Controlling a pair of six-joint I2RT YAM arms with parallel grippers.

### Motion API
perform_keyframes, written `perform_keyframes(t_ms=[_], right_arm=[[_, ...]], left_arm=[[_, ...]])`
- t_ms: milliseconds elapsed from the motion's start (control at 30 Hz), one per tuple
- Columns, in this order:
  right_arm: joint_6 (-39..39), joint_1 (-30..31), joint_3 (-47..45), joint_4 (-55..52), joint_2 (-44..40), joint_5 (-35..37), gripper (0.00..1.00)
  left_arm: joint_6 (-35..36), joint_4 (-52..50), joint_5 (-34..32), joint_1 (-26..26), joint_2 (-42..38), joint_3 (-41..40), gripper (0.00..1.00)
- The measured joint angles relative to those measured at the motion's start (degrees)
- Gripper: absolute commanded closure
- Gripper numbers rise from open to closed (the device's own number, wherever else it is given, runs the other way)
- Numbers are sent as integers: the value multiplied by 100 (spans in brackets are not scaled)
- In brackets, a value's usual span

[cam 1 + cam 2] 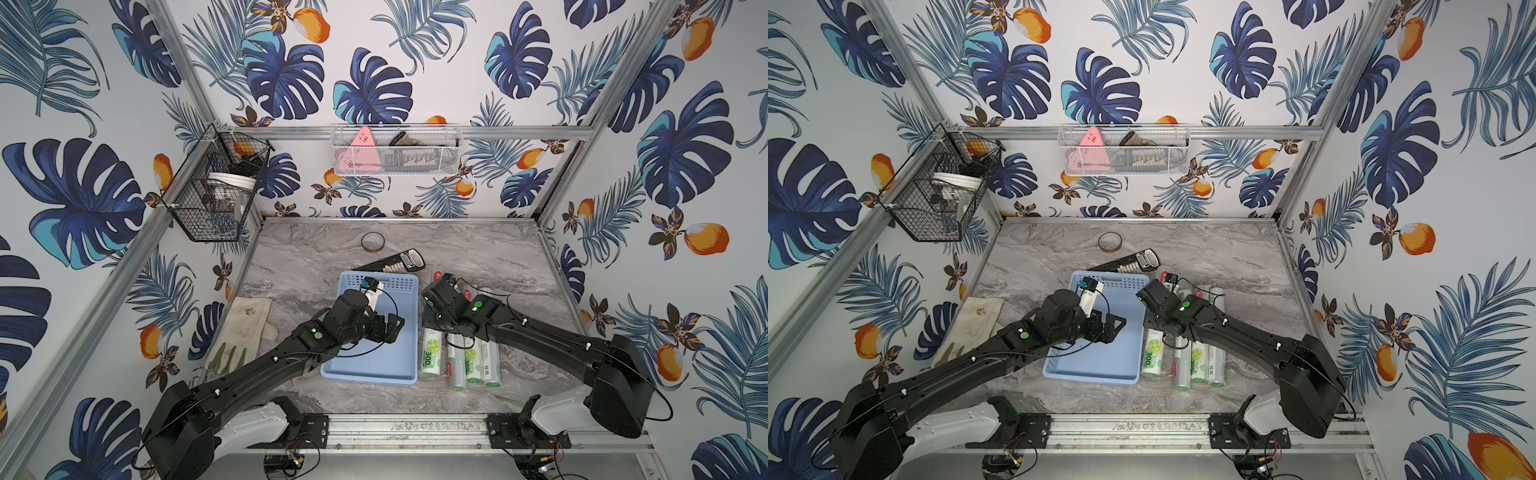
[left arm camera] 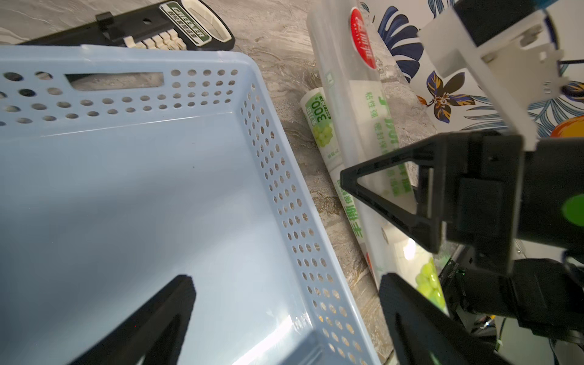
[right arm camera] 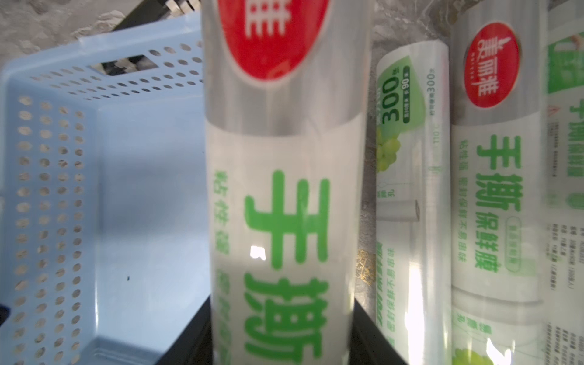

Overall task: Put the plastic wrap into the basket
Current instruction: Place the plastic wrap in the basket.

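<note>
**Entry: plastic wrap to basket, first roll, carry stage**

**Top views:** right gripper [image 1: 438,328] was clamped on the held roll [image 1: 432,357], the one nearest the basket [image 1: 365,379]. Three other rolls [image 1: 473,361] lay side by side just beyond it on the counter [image 1: 519,257]. Left gripper [image 1: 392,328] hung over the basket, carrying nothing. No roll lay inside the basket.

**Left wrist view:** left fingers [image 2: 151,325] were spread wide above the basket floor. Held roll [image 2: 363,126] showed past the perforated side wall, a right finger [image 2: 385,211] across it, and it appeared raised off the counter.

**Right wrist view:** held roll [image 3: 284,189] sat gripped between both jaws, with the basket [image 3: 142,205] on one side and other rolls [image 3: 410,189] on the other.

**Judgement:** none of the four was delivered. The next move called for carrying the roll sideways over the wall, kept parallel to the basket's long side, then lowering and releasing it. The left gripper looked likely to need to make room
</note>
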Motion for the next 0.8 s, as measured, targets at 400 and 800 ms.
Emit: perform_keyframes(t_ms=[400,800], right_arm=[[-55,286,828,190,352,-411,57],[85,511,1613,553,1576,-629,58]], left_arm=[[-168,-507,-1051,0,-684,-44,1],[-337,-1246,-1648,321,-1091,-79,1]])
